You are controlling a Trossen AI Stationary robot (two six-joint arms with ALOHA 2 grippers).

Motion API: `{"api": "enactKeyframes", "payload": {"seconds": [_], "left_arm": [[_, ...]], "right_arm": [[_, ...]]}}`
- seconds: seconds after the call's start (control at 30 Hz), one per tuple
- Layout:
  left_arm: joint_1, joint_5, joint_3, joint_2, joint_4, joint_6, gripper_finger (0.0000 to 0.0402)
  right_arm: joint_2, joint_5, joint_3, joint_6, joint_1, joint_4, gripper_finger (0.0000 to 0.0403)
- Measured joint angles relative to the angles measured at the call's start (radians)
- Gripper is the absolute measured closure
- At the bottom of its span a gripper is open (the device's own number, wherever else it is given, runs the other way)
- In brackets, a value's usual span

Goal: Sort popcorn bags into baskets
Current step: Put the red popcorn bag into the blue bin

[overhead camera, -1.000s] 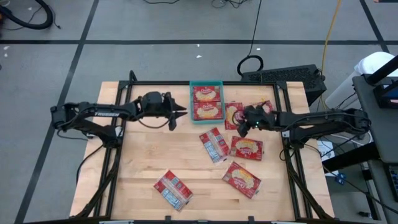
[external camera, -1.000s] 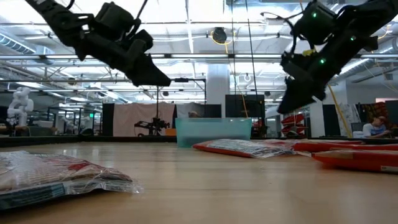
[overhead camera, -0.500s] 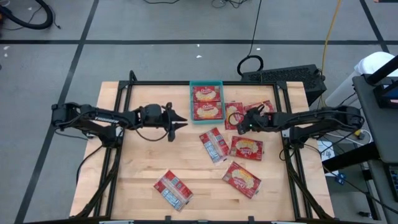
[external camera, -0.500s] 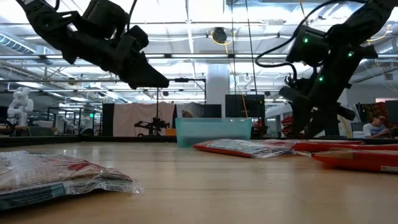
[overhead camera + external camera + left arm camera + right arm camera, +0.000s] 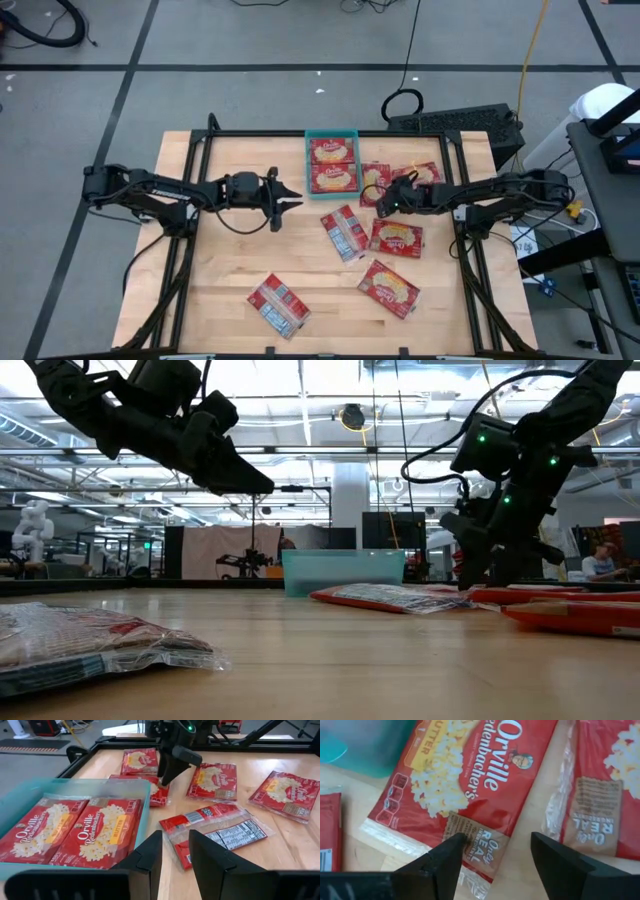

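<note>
Right wrist view gives us the right gripper (image 5: 492, 852) with its jaws spread wide and nothing between them, low over a popcorn bag (image 5: 465, 795) that lies just beside the teal basket (image 5: 331, 136), a second bag (image 5: 600, 795) alongside it. We note the left gripper (image 5: 172, 857) raised over bare table (image 5: 240, 260) near the basket's left side, jaws parted only a little and holding nothing. Outward, we count two bags (image 5: 333, 165) side by side in the basket at the table's far edge, four more (image 5: 345, 232) loose near the middle, and two (image 5: 279, 305) apart toward the near edge.
</note>
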Motion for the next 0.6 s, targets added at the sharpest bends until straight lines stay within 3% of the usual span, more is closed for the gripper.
{"api": "enactKeyframes", "payload": {"seconds": [0.2, 0.43, 0.6], "left_arm": [[0.000, 0.000, 0.000, 0.000, -0.001, 0.003, 0.0302], [0.000, 0.000, 0.000, 0.000, -0.001, 0.019, 0.0302], [0.000, 0.000, 0.000, 0.001, -0.020, 0.017, 0.0302]], "right_arm": [[0.032, 0.008, 0.002, 0.002, -0.001, 0.001, 0.0243], [0.024, 0.041, 0.000, -0.072, 0.000, -0.003, 0.0382], [-0.036, 0.087, -0.004, -0.097, -0.001, -0.031, 0.0396]]}}
